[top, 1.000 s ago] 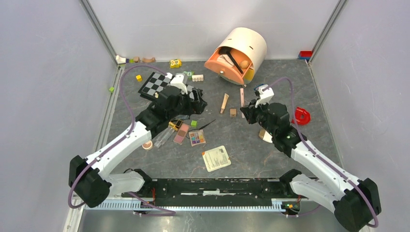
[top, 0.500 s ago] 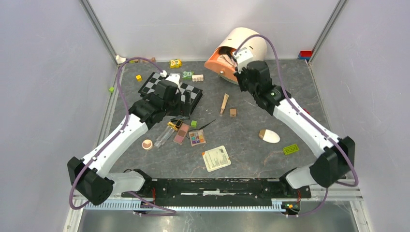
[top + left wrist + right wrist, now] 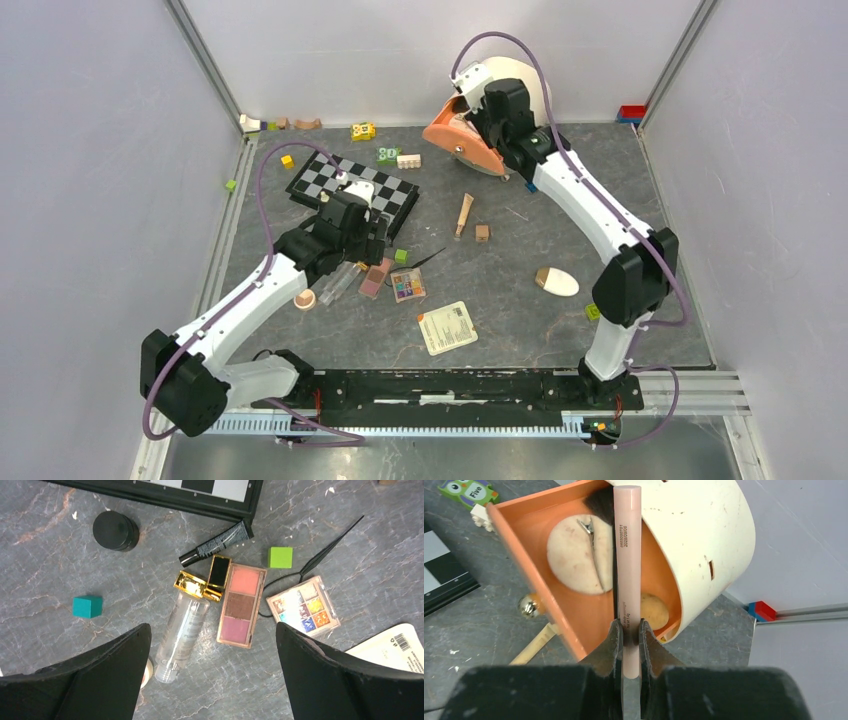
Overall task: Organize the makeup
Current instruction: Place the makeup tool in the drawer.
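- Our left gripper [image 3: 212, 630] hangs with its jaws spread wide and nothing in them. It is above a crowded patch of table near the chessboard [image 3: 200, 490].
- Under it the clear tube [image 3: 182, 630] lies with its gold cap against a gold-and-black lipstick [image 3: 218, 575]. The pink palette [image 3: 241, 605] is just beside both.
- We think closing here could catch two things at once. The round tube could also roll out sideways, knocking the lipstick.
- The multicolour palette [image 3: 303, 606] sits just right of the pink one, with a thin black tool [image 3: 325, 550] running up to the gap between them. Lifting either palette might drag the tool along.
- The white egg-shaped sponge [image 3: 556, 281] lies alone, well apart from both arms.
- Our right gripper [image 3: 628, 630] is clenched on the lower part of the pink pencil [image 3: 628, 555]. The pencil points into the mouth of the cream-and-orange case [image 3: 704, 535].
- The case lies tipped on its side (a round shell, so we expect it to rock). The pencil's far end is right at the cream rim and could snag there or shove the case. If let go too shallow, it might slide back out.
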`<state>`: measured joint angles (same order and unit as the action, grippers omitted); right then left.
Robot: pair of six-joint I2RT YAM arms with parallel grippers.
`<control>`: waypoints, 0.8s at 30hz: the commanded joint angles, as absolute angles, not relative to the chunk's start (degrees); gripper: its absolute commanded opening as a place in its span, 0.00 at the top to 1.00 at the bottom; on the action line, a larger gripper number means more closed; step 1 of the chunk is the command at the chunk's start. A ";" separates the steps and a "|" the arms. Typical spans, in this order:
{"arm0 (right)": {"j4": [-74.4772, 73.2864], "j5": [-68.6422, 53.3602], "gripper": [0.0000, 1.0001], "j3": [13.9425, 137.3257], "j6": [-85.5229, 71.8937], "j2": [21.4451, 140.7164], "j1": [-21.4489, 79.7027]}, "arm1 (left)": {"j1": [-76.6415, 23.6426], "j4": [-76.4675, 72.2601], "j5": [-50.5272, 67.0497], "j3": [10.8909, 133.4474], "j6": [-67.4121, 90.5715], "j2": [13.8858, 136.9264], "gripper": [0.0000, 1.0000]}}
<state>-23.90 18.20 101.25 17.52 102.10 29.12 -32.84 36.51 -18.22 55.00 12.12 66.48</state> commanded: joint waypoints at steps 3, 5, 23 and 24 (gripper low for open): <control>-25.56 13.26 0.91 109.02 18.80 107.31 26.17 | -32.65 31.99 -19.62 55.73 9.05 65.73 0.00; -25.36 11.42 0.91 109.59 18.31 108.37 25.32 | -32.52 31.81 -19.75 55.44 9.01 65.50 0.00; -24.98 3.60 0.67 110.48 16.46 111.56 22.77 | -31.39 31.53 -17.07 55.28 8.79 65.85 0.00; -24.92 3.54 0.65 110.48 16.33 111.38 22.84 | -31.38 31.63 -17.12 55.28 8.79 65.90 0.00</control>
<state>-25.50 4.82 107.50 17.15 111.61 23.07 -31.59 33.65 -17.50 55.00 11.88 66.43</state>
